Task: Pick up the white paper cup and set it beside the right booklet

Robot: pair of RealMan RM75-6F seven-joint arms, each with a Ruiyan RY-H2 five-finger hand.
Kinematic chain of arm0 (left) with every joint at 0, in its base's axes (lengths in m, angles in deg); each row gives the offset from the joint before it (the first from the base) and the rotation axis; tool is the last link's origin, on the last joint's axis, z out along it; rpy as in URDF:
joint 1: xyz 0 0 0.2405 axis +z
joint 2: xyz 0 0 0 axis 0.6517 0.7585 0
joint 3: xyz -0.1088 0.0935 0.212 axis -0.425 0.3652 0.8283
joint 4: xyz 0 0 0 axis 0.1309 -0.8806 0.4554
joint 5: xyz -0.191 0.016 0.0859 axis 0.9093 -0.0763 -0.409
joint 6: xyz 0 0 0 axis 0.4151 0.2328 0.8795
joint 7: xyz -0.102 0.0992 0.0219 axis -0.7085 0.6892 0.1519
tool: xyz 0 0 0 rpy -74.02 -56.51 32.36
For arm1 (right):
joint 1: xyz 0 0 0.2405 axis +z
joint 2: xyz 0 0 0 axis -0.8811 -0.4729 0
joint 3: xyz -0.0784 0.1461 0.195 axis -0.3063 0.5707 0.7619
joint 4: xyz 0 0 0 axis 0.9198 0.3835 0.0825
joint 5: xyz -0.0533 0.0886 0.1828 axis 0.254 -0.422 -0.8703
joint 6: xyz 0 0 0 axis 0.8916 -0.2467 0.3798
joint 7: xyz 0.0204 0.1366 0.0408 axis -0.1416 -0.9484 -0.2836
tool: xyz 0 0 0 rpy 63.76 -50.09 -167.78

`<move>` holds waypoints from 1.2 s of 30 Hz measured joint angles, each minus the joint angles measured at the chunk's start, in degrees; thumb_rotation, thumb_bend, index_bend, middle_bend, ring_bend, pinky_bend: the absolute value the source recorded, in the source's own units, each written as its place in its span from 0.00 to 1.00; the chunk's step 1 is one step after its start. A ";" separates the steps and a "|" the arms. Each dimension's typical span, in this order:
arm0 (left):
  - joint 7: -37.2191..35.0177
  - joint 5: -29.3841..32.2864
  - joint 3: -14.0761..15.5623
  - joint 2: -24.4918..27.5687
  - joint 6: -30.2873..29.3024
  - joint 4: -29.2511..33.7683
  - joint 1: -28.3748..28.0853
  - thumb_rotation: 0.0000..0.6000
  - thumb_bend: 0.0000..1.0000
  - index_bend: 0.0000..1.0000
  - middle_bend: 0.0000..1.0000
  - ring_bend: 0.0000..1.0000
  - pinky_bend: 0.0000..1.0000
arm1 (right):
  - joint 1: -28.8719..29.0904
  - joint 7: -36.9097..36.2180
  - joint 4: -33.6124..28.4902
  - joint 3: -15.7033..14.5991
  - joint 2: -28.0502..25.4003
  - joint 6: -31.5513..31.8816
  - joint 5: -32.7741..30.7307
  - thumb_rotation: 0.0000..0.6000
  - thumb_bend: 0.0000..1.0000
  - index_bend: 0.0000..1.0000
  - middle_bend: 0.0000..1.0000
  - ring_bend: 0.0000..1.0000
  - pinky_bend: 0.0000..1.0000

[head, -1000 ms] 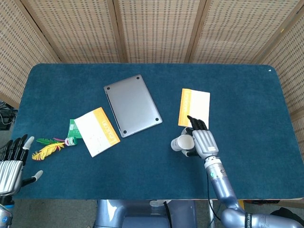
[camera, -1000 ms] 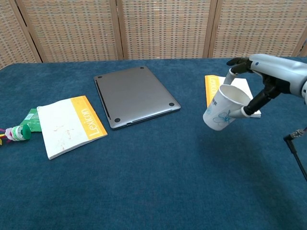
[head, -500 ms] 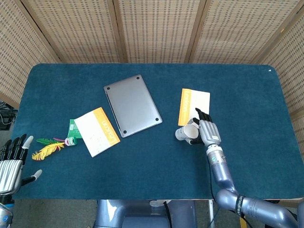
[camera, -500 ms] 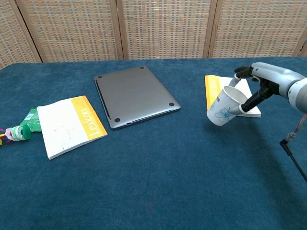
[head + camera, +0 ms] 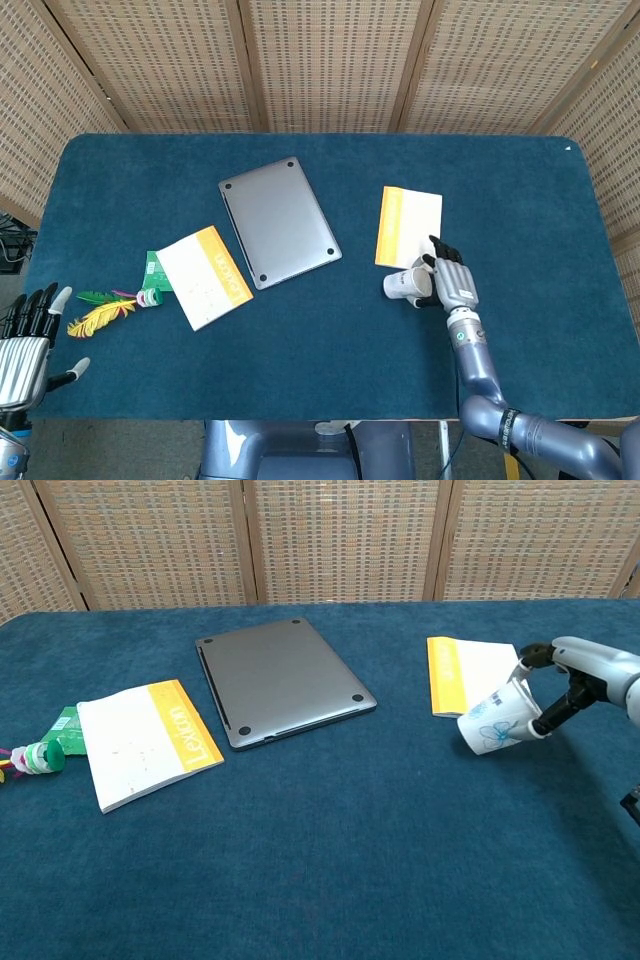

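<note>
My head view looks steeply down on the whole table (image 5: 520,180) from high. My chest view sits lower and nearer, facing forward. Both share the laptop (image 5: 279,221) (image 5: 281,680) and both booklets.

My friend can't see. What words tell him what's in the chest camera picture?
The robot's right hand holds a tilted white paper cup just in front of the right booklet on a blue table. A closed grey laptop lies mid-table, with another booklet to its left.
</note>
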 measured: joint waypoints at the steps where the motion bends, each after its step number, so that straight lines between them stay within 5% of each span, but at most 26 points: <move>1: -0.01 0.00 0.00 -0.01 0.00 0.01 0.00 1.00 0.15 0.00 0.00 0.00 0.00 | -0.07 0.25 0.30 -0.19 -0.03 0.11 -0.11 1.00 0.33 0.41 0.00 0.00 0.00; 10: 0.52 -0.12 0.08 -0.26 0.15 -0.02 -0.10 1.00 0.15 0.00 0.00 0.00 0.00 | -1.09 2.58 0.77 -1.71 -1.22 2.19 -0.23 1.00 0.32 0.21 0.00 0.00 0.00; 23: -0.51 -0.07 0.21 0.08 0.51 0.11 -0.18 1.00 0.15 0.00 0.00 0.00 0.00 | -0.93 8.39 -4.17 -3.51 -0.48 6.86 3.30 1.00 0.32 0.21 0.00 0.00 0.00; 36: -2.12 -0.62 0.60 0.61 0.88 0.21 -0.38 1.00 0.15 0.00 0.00 0.00 0.00 | 3.81 29.09 -3.27 -3.83 8.59 14.96 -2.91 1.00 0.32 0.30 0.00 0.00 0.00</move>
